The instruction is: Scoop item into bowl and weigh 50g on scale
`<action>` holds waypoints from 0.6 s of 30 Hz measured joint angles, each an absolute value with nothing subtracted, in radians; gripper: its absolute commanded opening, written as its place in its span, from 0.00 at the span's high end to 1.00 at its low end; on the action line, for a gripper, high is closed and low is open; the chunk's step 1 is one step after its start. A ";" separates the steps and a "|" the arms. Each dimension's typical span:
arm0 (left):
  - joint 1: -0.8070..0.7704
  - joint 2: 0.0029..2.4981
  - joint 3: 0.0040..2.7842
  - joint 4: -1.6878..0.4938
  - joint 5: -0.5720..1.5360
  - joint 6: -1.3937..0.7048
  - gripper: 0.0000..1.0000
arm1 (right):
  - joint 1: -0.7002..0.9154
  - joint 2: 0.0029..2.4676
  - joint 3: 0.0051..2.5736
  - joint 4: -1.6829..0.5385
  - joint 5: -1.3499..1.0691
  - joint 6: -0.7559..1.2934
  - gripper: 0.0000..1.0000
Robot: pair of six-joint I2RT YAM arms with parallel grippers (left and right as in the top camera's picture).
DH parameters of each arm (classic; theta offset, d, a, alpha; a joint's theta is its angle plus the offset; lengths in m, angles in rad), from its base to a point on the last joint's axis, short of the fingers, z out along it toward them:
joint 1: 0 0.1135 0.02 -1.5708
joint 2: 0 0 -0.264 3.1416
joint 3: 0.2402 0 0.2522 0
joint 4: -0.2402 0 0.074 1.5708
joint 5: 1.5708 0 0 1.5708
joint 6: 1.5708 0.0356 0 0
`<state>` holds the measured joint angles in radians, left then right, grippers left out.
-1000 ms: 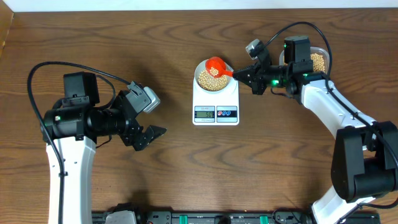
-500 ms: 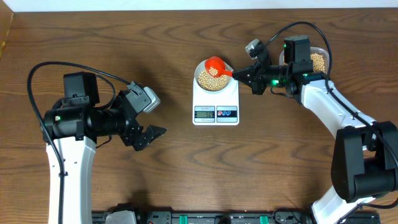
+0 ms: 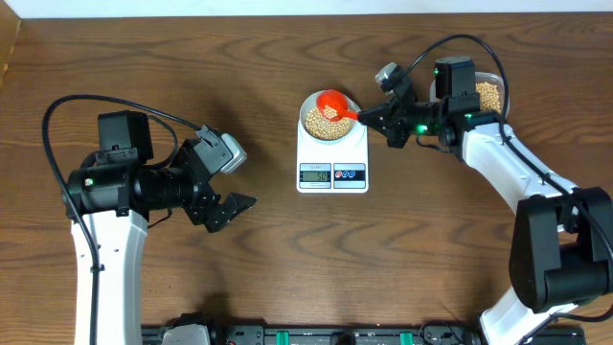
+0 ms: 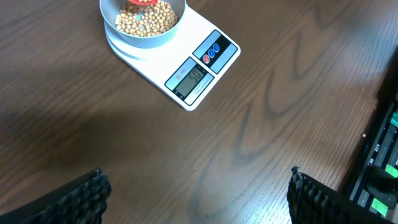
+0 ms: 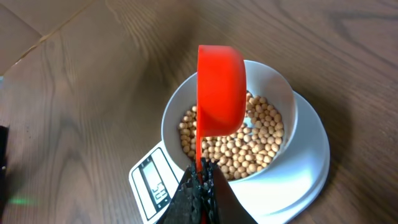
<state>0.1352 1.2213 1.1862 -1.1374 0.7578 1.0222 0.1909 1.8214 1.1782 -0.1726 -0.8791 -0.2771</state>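
A pale bowl (image 3: 311, 123) (image 5: 278, 84) holding tan beans (image 3: 326, 124) (image 5: 261, 140) stands on the white scale (image 3: 332, 153) (image 5: 292, 180) (image 4: 186, 62). The scale's display (image 4: 194, 76) is lit. My right gripper (image 3: 375, 116) (image 5: 202, 180) is shut on the thin handle of an orange scoop (image 3: 332, 102) (image 5: 219, 90), which is tilted on its side over the bowl. My left gripper (image 3: 228, 204) (image 4: 199, 186) is open and empty, high over bare table to the left of the scale. The bowl (image 4: 121, 31) with beans (image 4: 146, 18) also shows in the left wrist view.
A clear tub (image 3: 500, 91) with more beans (image 3: 490, 96) sits at the back right, behind my right arm. A dark equipment rail (image 3: 316, 335) runs along the table's front edge.
The orange scoop has shifted very slightly over the bowl. The left arm has not moved.
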 measured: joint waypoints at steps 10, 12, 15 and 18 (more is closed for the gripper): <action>0.135 1.221 1.186 -1.137 0.758 1.022 0.07 | 0.191 1.817 1.179 -0.185 -0.840 -0.281 0.99; 0.135 1.221 1.186 -1.137 0.758 1.022 0.07 | 0.191 1.817 1.179 -0.185 -0.838 -0.281 0.99; 0.135 1.221 1.186 -1.137 0.758 1.022 0.07 | 0.191 1.817 1.179 -0.184 -0.838 -0.282 0.99; 0.135 1.221 1.186 -1.137 0.758 1.022 0.07 | 0.191 1.816 1.179 -0.182 -0.852 -0.282 0.99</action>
<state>0.1352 1.2213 1.1862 -1.1374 0.7578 1.0222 0.1909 1.8160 1.1786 -0.1822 -0.8516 -0.2817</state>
